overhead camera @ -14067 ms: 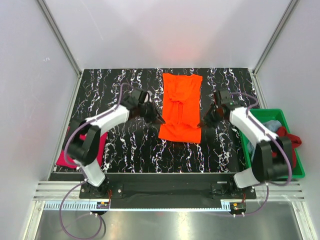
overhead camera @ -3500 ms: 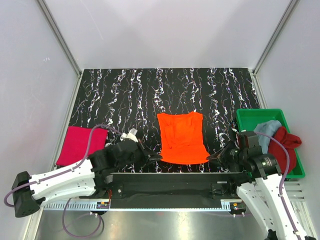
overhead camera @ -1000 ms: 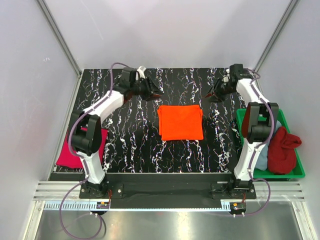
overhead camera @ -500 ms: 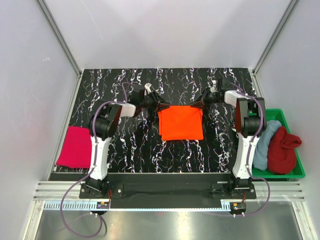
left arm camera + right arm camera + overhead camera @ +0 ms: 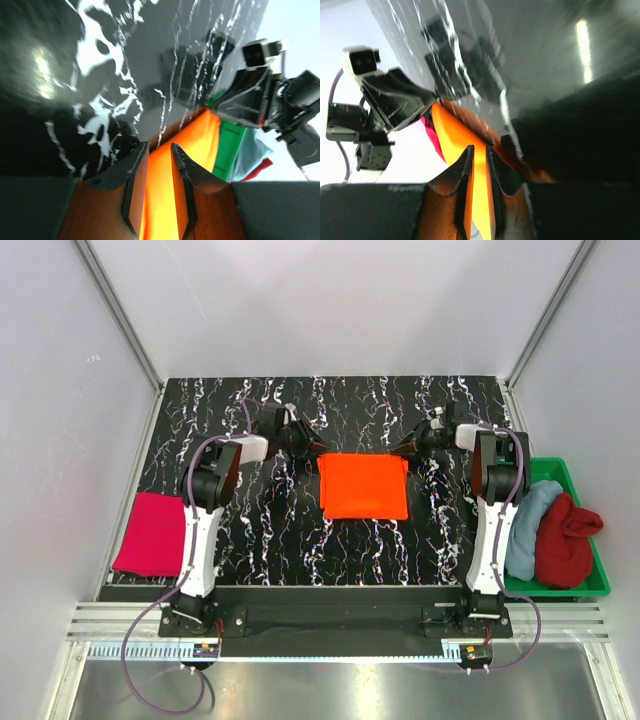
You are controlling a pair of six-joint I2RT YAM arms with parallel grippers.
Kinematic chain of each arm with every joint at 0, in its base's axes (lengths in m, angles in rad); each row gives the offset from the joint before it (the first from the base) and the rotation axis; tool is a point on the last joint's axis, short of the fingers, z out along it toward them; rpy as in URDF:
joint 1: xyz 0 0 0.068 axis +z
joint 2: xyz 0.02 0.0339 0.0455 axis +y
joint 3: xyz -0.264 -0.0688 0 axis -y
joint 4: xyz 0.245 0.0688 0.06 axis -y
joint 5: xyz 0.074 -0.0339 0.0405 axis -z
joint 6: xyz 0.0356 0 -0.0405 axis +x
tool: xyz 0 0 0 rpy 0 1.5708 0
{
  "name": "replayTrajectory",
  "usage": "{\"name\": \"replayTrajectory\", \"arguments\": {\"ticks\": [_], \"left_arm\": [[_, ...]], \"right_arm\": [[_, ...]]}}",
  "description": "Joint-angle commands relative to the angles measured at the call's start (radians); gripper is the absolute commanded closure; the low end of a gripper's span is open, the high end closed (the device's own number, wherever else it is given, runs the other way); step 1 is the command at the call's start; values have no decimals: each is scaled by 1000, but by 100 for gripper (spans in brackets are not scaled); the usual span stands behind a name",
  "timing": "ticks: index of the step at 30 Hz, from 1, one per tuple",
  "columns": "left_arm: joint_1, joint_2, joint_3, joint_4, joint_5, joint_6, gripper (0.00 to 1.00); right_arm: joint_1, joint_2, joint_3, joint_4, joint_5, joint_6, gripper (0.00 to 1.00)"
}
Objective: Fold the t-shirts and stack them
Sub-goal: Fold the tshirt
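The bright orange t-shirt (image 5: 363, 487) lies folded into a flat square at the table's middle. My left gripper (image 5: 321, 449) is at its far left corner and my right gripper (image 5: 399, 451) at its far right corner. In the left wrist view the gripper (image 5: 159, 146) has its narrow jaws set on orange cloth (image 5: 207, 134). The right wrist view likewise shows the gripper (image 5: 479, 148) opening at the orange cloth (image 5: 447, 131). The magenta-pink t-shirt (image 5: 150, 533) lies folded at the left edge. The dark red t-shirt (image 5: 565, 540) and the light blue t-shirt (image 5: 524, 530) sit bunched in the tray.
The green plastic tray (image 5: 592, 585) stands at the right edge of the black marbled table (image 5: 260, 530). White walls with metal frame posts close in the back and both sides. Both arms stretch far forward from their bases.
Both grippers came down from the far corners of the table onto the folded orange shirt's far edge and began to open. The shirt has shifted slightly right.
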Motion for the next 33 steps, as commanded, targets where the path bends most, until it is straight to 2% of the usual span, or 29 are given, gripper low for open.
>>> {"name": "replayTrajectory", "arguments": {"ticks": [1,3,5,8,11,15,17,18,19,21,23,24,25,26,29,33], "left_arm": [[12,-15,103,-166,-30,138,68],[12,-38,129,-239,-45,190,67],[12,-100,158,-301,-70,234,66],[12,-231,158,-435,-140,362,65],[-6,-415,100,-518,-240,466,64],[-46,-702,-100,-556,-353,515,59],[-63,-771,-176,-524,-337,473,59],[-68,-810,-212,-492,-280,447,59],[-80,-825,-292,-446,-245,418,60],[-94,-836,-407,-259,-144,323,60],[-112,-801,-447,-78,-73,215,62],[-120,-742,-451,-39,-33,194,64],[-141,-712,-443,-17,-27,186,67],[-154,-653,-432,3,-24,195,67],[-174,-542,-417,84,-21,170,70],[-178,-453,-525,243,-5,77,73]], "right_arm": [[-28,16,93,-99,61,-62,78],[-28,5,147,-166,87,-94,74],[-26,-32,190,-310,171,-136,69],[-26,-113,265,-488,317,-232,52],[-26,-199,307,-627,435,-301,45],[-4,-340,168,-645,427,-320,42],[19,-430,89,-577,388,-306,42],[27,-458,1,-535,297,-256,42],[30,-501,-44,-423,238,-221,45],[94,-538,-150,-276,122,-124,48],[144,-543,-183,-246,106,-110,50],[188,-534,-205,-221,86,-108,52],[202,-521,-219,-207,71,-105,62],[214,-511,-251,-194,58,-98,66],[227,-465,-354,-117,25,-65,73],[225,-435,-483,-7,0,-61,76]]}}
